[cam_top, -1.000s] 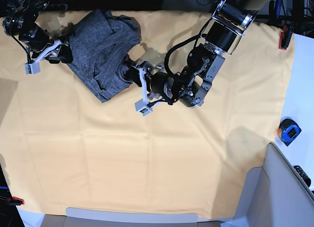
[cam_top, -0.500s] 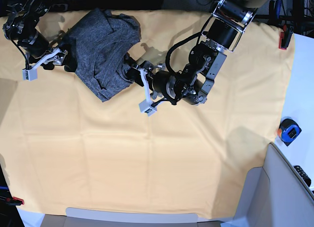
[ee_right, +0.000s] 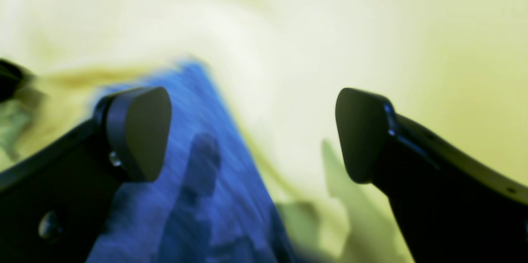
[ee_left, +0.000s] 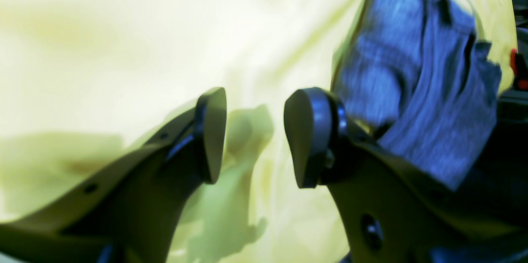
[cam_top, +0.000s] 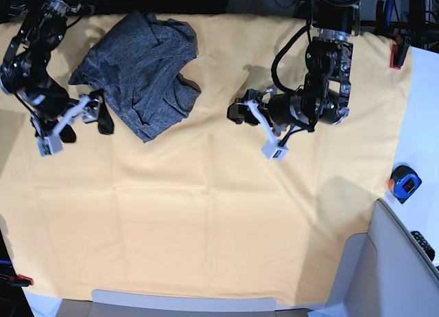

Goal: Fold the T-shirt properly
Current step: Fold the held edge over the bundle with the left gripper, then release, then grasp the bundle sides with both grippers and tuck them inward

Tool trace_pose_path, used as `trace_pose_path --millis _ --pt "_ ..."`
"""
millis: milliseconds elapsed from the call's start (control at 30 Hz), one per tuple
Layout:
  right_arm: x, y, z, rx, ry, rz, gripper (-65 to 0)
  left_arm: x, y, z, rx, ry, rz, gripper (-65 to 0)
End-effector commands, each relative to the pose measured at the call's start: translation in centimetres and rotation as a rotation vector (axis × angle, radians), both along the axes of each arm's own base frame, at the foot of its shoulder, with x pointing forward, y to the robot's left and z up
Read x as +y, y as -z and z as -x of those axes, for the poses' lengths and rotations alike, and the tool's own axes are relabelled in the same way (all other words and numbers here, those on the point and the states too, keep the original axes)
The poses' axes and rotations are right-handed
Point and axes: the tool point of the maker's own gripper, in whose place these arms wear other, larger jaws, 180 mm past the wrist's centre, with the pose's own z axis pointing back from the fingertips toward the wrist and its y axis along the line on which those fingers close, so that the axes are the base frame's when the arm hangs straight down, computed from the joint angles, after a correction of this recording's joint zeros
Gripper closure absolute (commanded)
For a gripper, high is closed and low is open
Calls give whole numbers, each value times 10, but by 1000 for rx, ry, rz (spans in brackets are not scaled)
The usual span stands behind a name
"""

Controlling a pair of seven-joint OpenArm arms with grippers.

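The dark grey T-shirt point(cam_top: 140, 70) lies bunched in a rumpled heap at the upper left of the yellow-orange table cloth point(cam_top: 206, 214). My right gripper point(cam_top: 99, 114) is open and empty just off the shirt's lower left edge. In the right wrist view, the gripper point(ee_right: 251, 135) spans the shirt's edge point(ee_right: 198, 180), which looks blue there, without touching it. My left gripper point(cam_top: 238, 111) is open and empty over bare cloth, well to the right of the shirt. In the left wrist view, the gripper point(ee_left: 255, 135) has the shirt point(ee_left: 425, 90) beyond its right finger.
A blue and orange tape measure point(cam_top: 405, 182) lies on the white surface at the right. A red clamp point(cam_top: 396, 56) holds the cloth's upper right edge, and another point(cam_top: 24, 280) sits at the lower left. A grey panel point(cam_top: 384, 262) stands at the lower right.
Both grippers have let go of the shirt and pulled back. The left gripper moved right onto bare cloth, and the right gripper moved down. The shirt's left edge now lies flatter.
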Motion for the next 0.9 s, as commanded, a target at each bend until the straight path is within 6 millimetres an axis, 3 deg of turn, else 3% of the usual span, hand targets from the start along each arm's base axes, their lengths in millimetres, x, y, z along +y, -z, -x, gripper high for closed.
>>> trace_pose_path --millis 0,100,267,500,633,867 --pt "4 -11 -6 -39 -39 23 -621 -2 -9 1 -30 0 22 -260" --pt "21 -7 -5 -18 -134 67 -621 -4 1 31 15 4 26 -260" --pt "26 1 1 22 -236 148 -621 -17 2 61 48 51 38 -261" --pt "6 11 5 75 -252 208 -621 -75 -9 102 57 297 64 -261" --pt "3 20 7 93 -280 216 -621 -89 -12 109 45 355 66 -261" --pt "0 39 13 157 -274 194 -621 -91 -9 96 34 350 59 -261"
